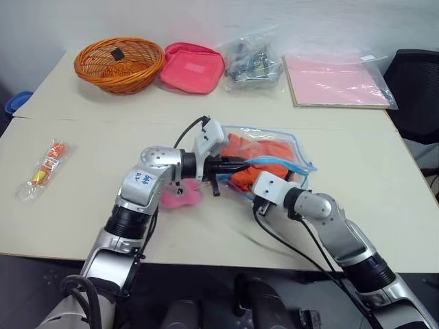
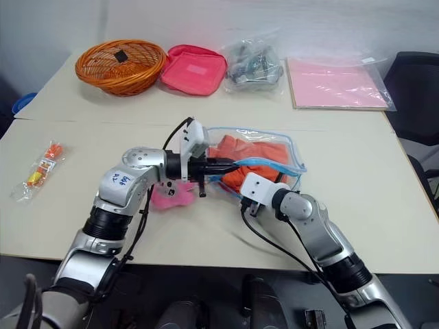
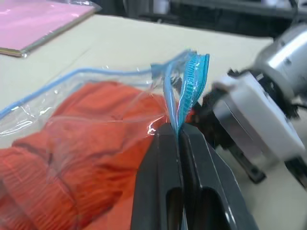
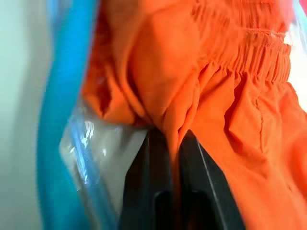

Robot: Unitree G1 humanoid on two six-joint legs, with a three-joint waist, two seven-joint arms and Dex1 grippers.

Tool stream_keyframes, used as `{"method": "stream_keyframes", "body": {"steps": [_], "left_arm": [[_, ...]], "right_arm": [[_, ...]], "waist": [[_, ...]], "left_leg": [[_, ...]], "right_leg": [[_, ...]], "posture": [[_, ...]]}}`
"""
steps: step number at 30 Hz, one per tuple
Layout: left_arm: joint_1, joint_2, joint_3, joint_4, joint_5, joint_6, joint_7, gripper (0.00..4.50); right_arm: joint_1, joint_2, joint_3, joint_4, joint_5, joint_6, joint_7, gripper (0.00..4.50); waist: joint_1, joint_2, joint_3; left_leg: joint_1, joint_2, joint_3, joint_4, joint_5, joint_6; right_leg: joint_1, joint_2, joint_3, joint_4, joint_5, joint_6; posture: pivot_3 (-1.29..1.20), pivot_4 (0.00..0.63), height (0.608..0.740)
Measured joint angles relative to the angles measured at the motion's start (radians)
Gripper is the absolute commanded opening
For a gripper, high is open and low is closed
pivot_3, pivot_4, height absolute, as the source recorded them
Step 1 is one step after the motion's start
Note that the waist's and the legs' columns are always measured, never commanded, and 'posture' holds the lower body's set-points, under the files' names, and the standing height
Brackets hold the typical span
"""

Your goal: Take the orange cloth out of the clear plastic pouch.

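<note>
Pouch first: from the head camera we see the clear plastic pouch (image 1: 274, 154) lying on the near table (image 1: 384, 205), its blue-trimmed mouth turned toward our arms and the orange cloth (image 1: 257, 159) inside it. Our left gripper (image 1: 236, 163) is clamped on the mouth's upper blue trim, while our right gripper (image 1: 252, 192) reaches into the mouth from below. A pink plush charm (image 1: 182, 195) lies just beside the pouch, under our left wrist. Well beyond the pouch sit a wicker basket (image 1: 120, 63) and a pink fabric pouch (image 1: 192, 66).

In our left wrist view, the fingers (image 3: 158, 177) are pressed together on the trim of the pouch's mouth.

In our right wrist view, the fingers (image 4: 144, 187) pinch a fold of the orange cloth at the pouch's mouth.
</note>
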Motion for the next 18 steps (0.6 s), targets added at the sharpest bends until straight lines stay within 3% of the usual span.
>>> {"method": "stream_keyframes", "body": {"steps": [7, 13, 18], "left_arm": [[-0.036, -0.035, 0.002, 0.069, 0.017, -0.013, 0.065, 0.0], [-0.074, -0.058, -0.018, 0.173, 0.054, -0.055, 0.107, 0.0], [-0.104, -0.053, -0.024, 0.254, 0.096, -0.119, 0.14, 0.0]], "right_arm": [[0.061, -0.103, 0.024, -0.096, -0.089, -0.12, 0.059, 0.01], [0.224, -0.335, -0.057, -0.262, -0.01, -0.323, 0.229, 0.01], [0.367, -0.44, -0.15, -0.324, 0.058, -0.411, 0.295, 0.01]], "waist": [[-0.002, 0.0, 0.0], [0.004, 0.0, 0.0], [0.002, 0.0, 0.0]], "left_leg": [[0.001, 0.0, 0.0, -0.001, 0.0, -0.001], [0.001, -0.001, -0.001, -0.001, 0.0, -0.001], [0.003, 0.001, -0.002, -0.003, 0.0, -0.001]], "right_leg": [[0.001, 0.0, 0.0, -0.001, 0.0, 0.0], [0.002, 0.0, -0.003, -0.005, 0.0, 0.001], [0.009, 0.001, -0.007, -0.008, 0.0, 0.001]], "posture": [[0.0, 0.15, 0.74], [0.0, 0.15, 0.74], [0.0, 0.15, 0.74]]}}
